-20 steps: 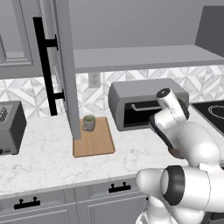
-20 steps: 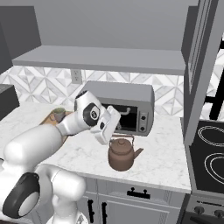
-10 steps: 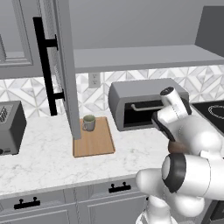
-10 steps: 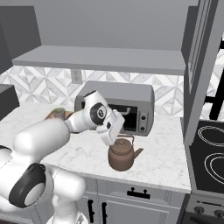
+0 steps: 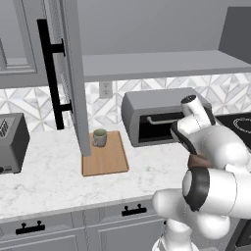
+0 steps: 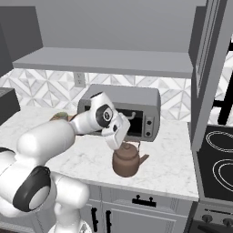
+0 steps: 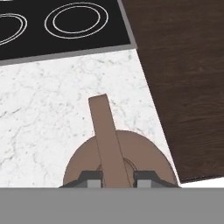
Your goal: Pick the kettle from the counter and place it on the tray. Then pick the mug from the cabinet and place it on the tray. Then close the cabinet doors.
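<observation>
- Tray (image 5: 104,159): flat light-brown wooden board, well off to my hand's left; it carries the mug (image 5: 99,138), a small beige cylinder with a greenish rim.
- Kettle (image 6: 127,160): squat, rounded, brown, sitting on the white veined tabletop (image 6: 173,168) directly under my hand (image 7: 113,176).
- Hand: a fingertip (image 7: 90,177) on each side of the kettle's arched handle; I cannot tell whether they grip it.
- Cabinet (image 5: 157,63): plain grey shelf above, door (image 5: 68,73) swung out.

The arm (image 6: 50,141) is glossy white, built of fat rounded links. Dark grey rings mark its joints (one large disc faces out at lower left of the right base view). The hand (image 6: 114,132) has a white flat body.
</observation>
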Tool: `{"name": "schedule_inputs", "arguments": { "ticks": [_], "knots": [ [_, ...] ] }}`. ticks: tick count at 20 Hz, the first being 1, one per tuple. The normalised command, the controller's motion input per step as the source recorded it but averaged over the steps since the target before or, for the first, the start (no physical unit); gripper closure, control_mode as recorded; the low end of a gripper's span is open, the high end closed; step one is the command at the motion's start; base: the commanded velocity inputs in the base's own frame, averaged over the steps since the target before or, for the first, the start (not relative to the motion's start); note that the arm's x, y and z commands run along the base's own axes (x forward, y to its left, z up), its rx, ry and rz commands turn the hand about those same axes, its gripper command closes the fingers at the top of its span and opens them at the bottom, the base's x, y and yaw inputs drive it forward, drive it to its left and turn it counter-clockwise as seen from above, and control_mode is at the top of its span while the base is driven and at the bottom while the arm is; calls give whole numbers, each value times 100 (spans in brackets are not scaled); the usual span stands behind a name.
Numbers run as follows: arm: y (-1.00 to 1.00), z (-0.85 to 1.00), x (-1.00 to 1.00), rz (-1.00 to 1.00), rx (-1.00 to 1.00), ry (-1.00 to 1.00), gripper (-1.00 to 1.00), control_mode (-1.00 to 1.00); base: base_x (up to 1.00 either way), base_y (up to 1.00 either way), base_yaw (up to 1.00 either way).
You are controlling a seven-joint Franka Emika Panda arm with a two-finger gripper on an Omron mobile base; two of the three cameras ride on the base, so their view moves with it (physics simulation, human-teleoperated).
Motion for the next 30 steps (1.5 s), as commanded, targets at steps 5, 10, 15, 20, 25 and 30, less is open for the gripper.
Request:
{"name": "schedule_inputs", "arguments": {
  "ticks": [5, 10, 15, 20, 25, 30],
  "knots": [
    [6, 22, -34, 0, 0, -9, 100, -100, 0, 0, 0],
    [43, 39, -29, 1, 0, -3, 100, -100, 0, 0, 0],
    [89, 30, -5, 5, -1, 0, 100, -100, 0, 0, 0],
    [100, 15, 0, 5, -1, 0, 100, -100, 0, 0, 0],
    [100, 4, 0, 2, -2, 0, 100, -100, 0, 0, 0],
    [96, 0, 0, 0, -1, 0, 100, -100, 0, 0, 0]
  ]
}}
